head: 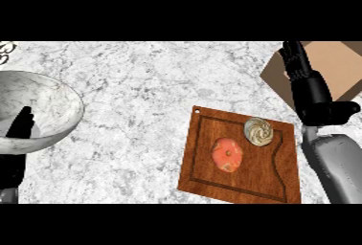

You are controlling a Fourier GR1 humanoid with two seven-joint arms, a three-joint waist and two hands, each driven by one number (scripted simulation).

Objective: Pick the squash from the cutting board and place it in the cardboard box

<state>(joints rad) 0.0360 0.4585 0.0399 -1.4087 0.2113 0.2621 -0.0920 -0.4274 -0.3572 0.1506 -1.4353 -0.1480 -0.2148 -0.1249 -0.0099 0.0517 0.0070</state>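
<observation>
The orange squash (pixel 228 154) lies on the wooden cutting board (pixel 212 182), just beside a pale spiral-patterned round thing (pixel 258 131), so the pick-up is not yet done. The cardboard box (pixel 339 64) sits at the upper right, beyond the board, and nothing shows inside it. The right hand (pixel 305 81) hangs above the box's near edge, its fingers straight and holding nothing. The left hand (pixel 21 125) rests at the left edge partly inside a marbled bowl (pixel 56 103), fingers up and empty. By this showing, grasping, carrying and placing all remain.
</observation>
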